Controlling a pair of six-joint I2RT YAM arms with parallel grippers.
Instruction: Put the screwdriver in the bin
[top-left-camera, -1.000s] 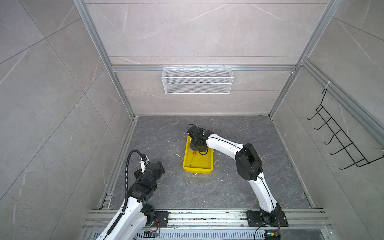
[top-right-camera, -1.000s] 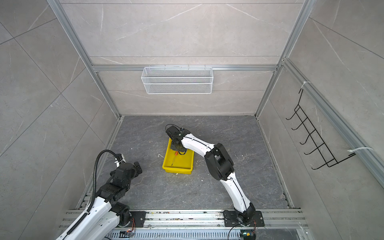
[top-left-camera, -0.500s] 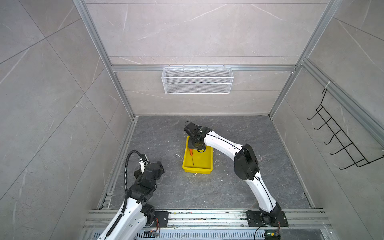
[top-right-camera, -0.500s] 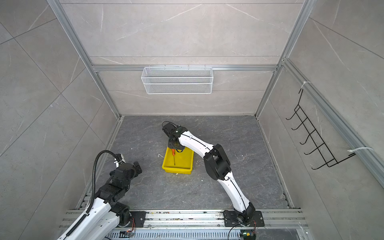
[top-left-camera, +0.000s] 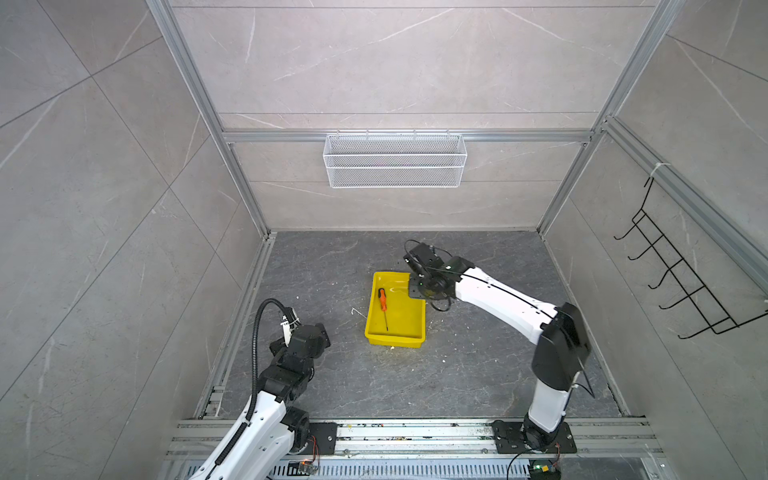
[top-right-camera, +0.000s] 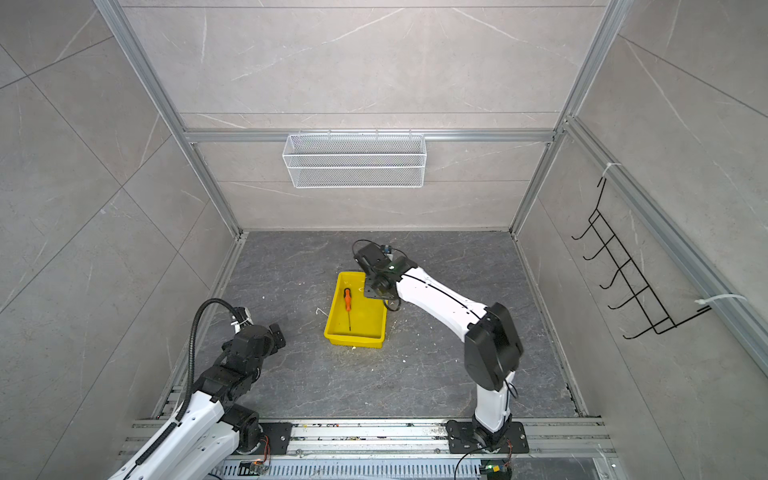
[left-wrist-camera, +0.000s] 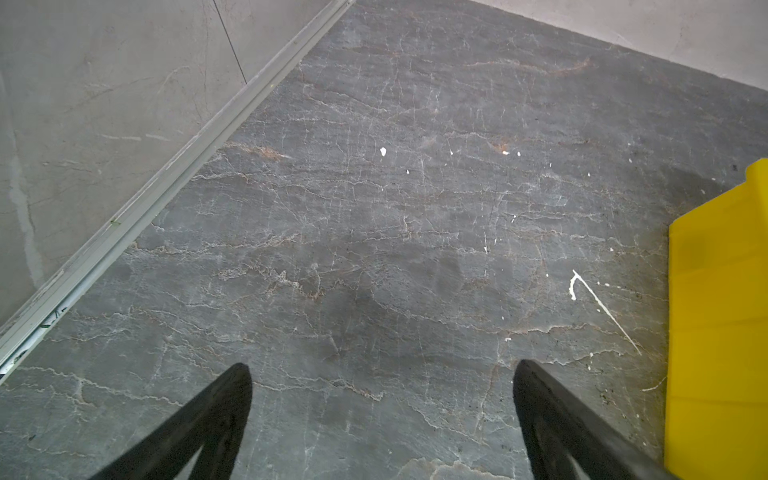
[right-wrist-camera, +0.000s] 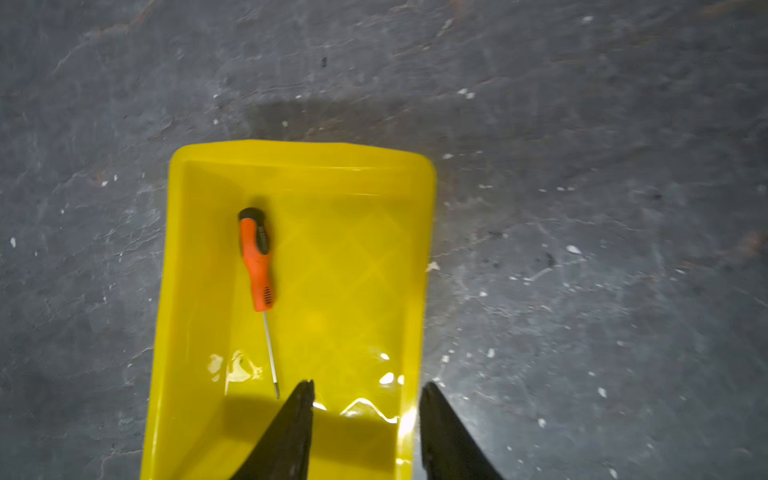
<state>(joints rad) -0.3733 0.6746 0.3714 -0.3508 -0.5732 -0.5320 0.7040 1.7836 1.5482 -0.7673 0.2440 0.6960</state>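
Note:
The screwdriver, orange-handled with a thin shaft, lies flat inside the yellow bin, along one long wall. My right gripper is open and holds nothing. It hangs over the bin's far right corner, one finger above the inside and the other above the floor outside the rim. My left gripper is open and empty, low over the bare floor at the near left. In the left wrist view a side of the bin shows at the edge.
A white wire mesh basket hangs on the back wall. A black wire hook rack is on the right wall. An aluminium rail runs along the floor's left edge. White specks dot the dark floor.
The right gripper's jaws have opened and let go of the screwdriver, which now lies in the bin. The gripper has drawn back toward the bin's far right corner. The left arm is still.

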